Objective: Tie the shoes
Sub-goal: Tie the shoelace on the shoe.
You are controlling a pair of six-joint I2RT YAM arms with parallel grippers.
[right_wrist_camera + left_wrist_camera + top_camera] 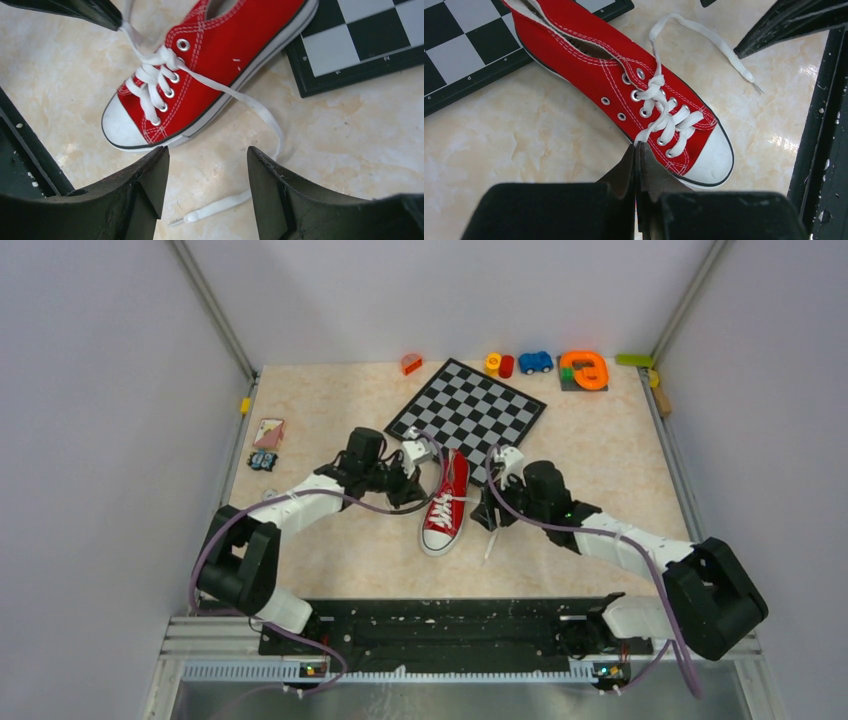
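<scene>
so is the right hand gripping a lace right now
No, the fingers of the right hand stand apart, and the lace end lies loose on the table between them.

- Logged shoe mid-table, heel at chessboard near edge, toe toward arm bases.
- Noted left gripper just left of shoe, right gripper just right.
- Spotted toy car behind chessboard, at far edge.
</scene>
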